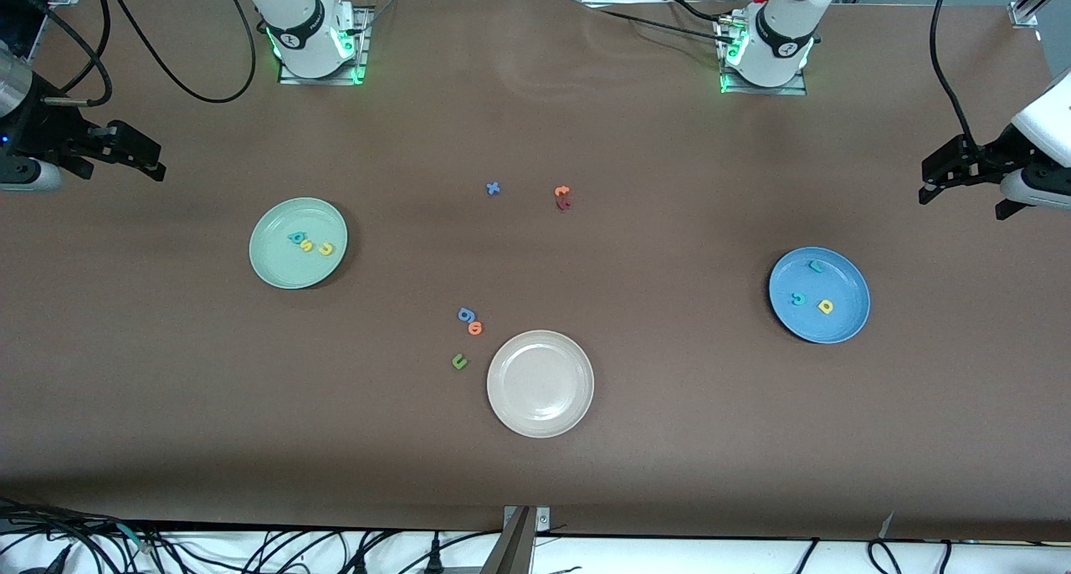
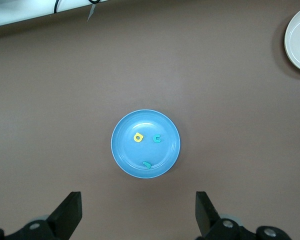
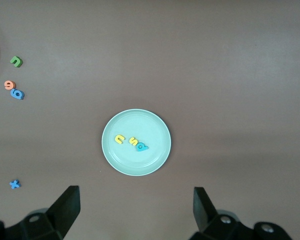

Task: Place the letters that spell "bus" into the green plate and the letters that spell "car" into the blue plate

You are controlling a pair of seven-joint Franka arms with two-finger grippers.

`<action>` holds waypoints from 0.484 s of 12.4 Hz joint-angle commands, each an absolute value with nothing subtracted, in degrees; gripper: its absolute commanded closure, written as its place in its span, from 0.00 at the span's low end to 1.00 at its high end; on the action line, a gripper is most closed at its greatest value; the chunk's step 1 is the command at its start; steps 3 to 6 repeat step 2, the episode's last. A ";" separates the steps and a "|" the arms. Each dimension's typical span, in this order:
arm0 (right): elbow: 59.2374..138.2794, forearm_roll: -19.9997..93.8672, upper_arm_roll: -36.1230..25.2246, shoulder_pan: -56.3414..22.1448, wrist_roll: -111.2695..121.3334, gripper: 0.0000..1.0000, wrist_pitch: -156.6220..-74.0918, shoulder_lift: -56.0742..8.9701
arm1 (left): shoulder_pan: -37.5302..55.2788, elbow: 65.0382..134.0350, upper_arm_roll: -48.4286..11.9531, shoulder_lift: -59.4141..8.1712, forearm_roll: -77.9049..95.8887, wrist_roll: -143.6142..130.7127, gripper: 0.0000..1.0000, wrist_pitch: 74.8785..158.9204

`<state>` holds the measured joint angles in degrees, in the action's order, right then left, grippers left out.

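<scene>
Both words are sorted onto their plates, and I see both arms waiting at the table's ends.

I see the teal b (image 1: 295,238), yellow s (image 1: 308,245) and yellow-orange u (image 1: 326,248) lying in the green plate (image 1: 276,269) toward the right arm's end. The teal r (image 1: 816,265), teal c (image 1: 798,299) and yellow a (image 1: 826,307) lie in the blue plate (image 1: 845,327) toward the left arm's end. My left gripper (image 2: 139,212) hangs above the blue plate, jaws spread wide and empty; my right gripper (image 3: 136,209) hangs above the green plate, likewise spread and empty. The beige-white plate (image 1: 540,415) sits between, nearer the camera.
</scene>
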<state>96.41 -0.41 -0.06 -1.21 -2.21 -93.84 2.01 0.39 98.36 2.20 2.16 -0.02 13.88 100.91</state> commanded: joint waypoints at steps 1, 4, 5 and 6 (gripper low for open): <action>96.33 -0.35 0.00 -1.05 -1.67 0.00 -93.96 2.28 | 0.09 97.12 1.76 2.02 0.53 13.01 0.00 99.58; 96.42 -0.35 0.00 -1.05 -1.76 0.00 -93.96 2.29 | 0.09 97.12 1.76 2.11 0.44 13.27 0.00 99.58; 96.42 -0.35 0.00 -1.05 -1.76 0.00 -93.96 2.29 | 0.09 97.12 1.76 2.11 0.44 13.27 0.00 99.58; 96.42 -0.35 0.00 -1.05 -1.76 0.00 -93.96 2.29 | 0.09 97.12 1.76 2.11 0.44 13.27 0.00 99.58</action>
